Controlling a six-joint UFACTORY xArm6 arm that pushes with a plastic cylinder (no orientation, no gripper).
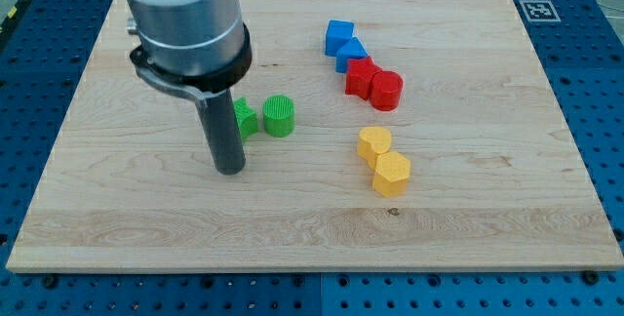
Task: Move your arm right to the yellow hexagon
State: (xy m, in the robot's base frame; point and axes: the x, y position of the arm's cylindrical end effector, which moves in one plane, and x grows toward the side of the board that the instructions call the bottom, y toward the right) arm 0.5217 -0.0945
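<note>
Eight coloured blocks lie on a pale wooden board [117, 209], which rests on a blue perforated table [604, 82]; a fiducial marker [537, 9] sits at the board's top right corner. My tip [230, 169] touches the board at the view's left, just below a green block [244, 119] partly hidden by my rod, with a green cylinder [279, 116] beside it. The yellow hexagon [392, 174] lies well to the view's right of my tip, touching a second yellow block [373, 143]. Two blue blocks [343, 43] and two red blocks [374, 83] form a chain above. I carry no gripper.
</note>
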